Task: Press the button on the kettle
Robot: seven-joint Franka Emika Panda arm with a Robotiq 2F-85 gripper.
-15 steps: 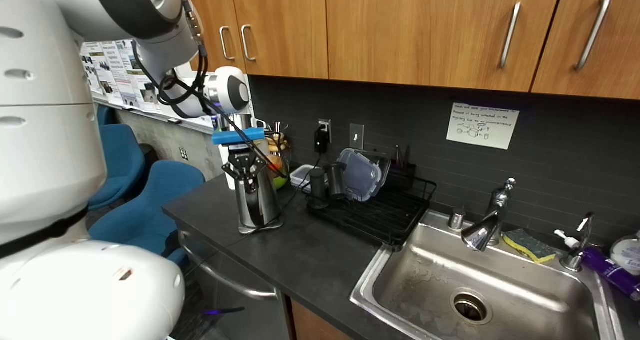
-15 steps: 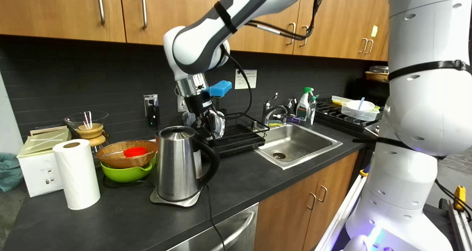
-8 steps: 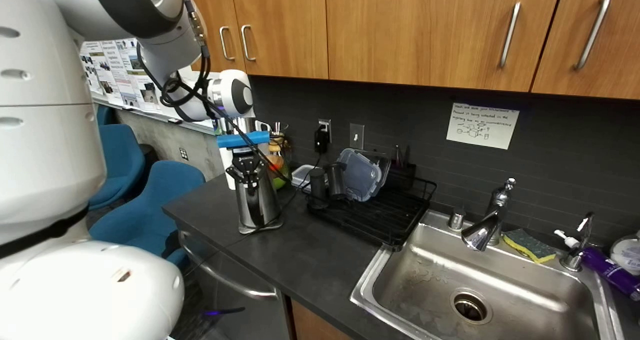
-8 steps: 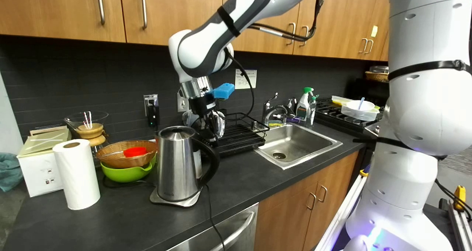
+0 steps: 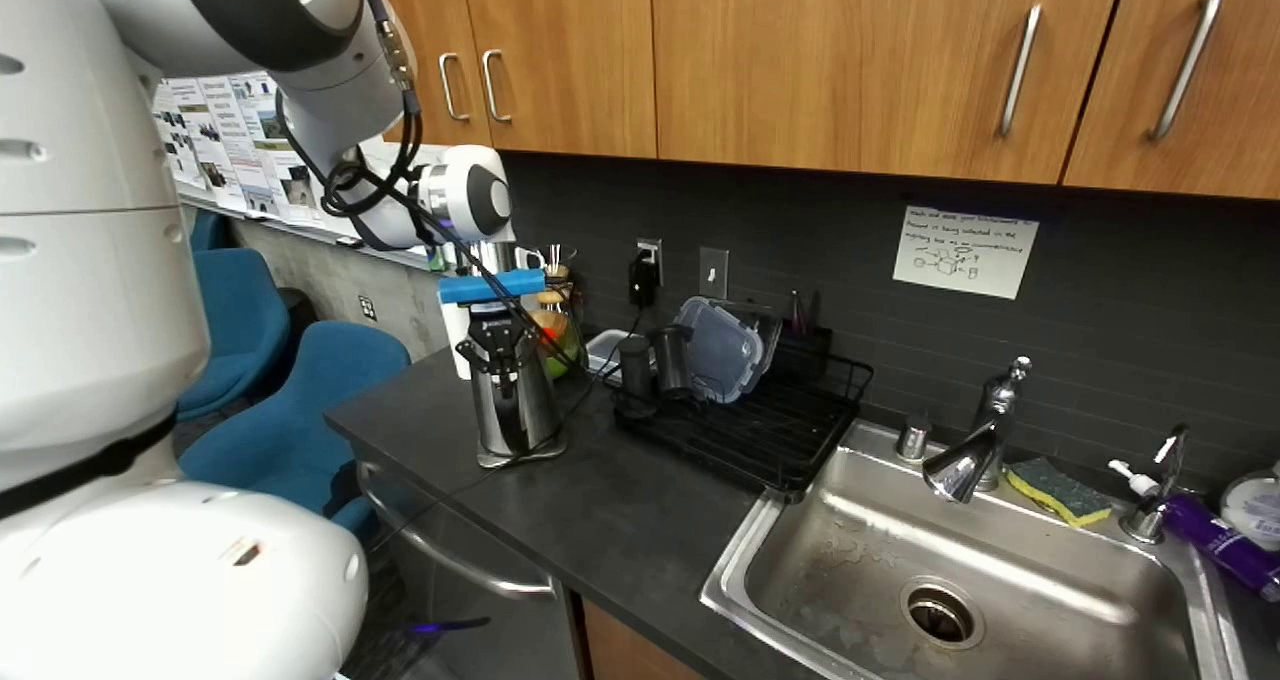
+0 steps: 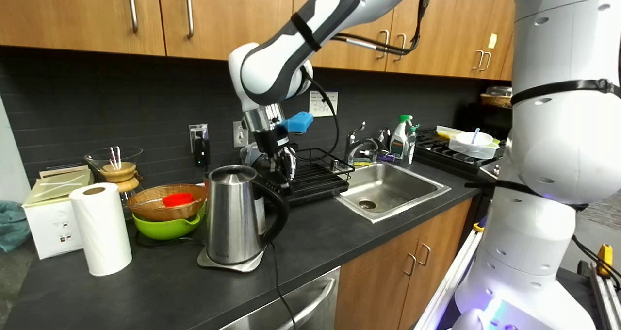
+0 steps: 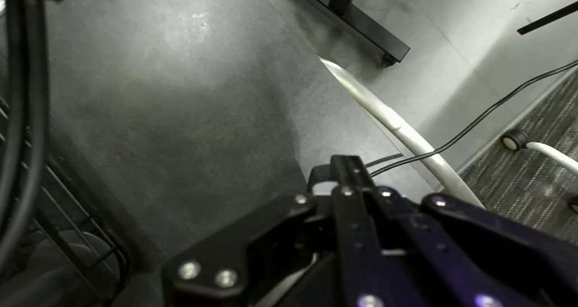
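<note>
Kettle (image 6: 233, 218), steel, left of the sink (image 6: 407, 205), is probably stiff and slick, best held by its black handle (image 6: 282, 211); gripper (image 5: 505, 382), tips together, holds nothing.

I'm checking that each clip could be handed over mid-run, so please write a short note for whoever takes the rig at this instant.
Tool: appears shut, with nothing visible in its grip. It is pointed downward on the handle side of the kettle; whether it touches is unclear.
Job's things: kettle upright on its base, on the counter, black handle on the side facing the robot. The button can't be made out in any view.
Done: tool is near the handle. A press can't be confirmed.
Left: probably locate the button, press it, then check.
</note>
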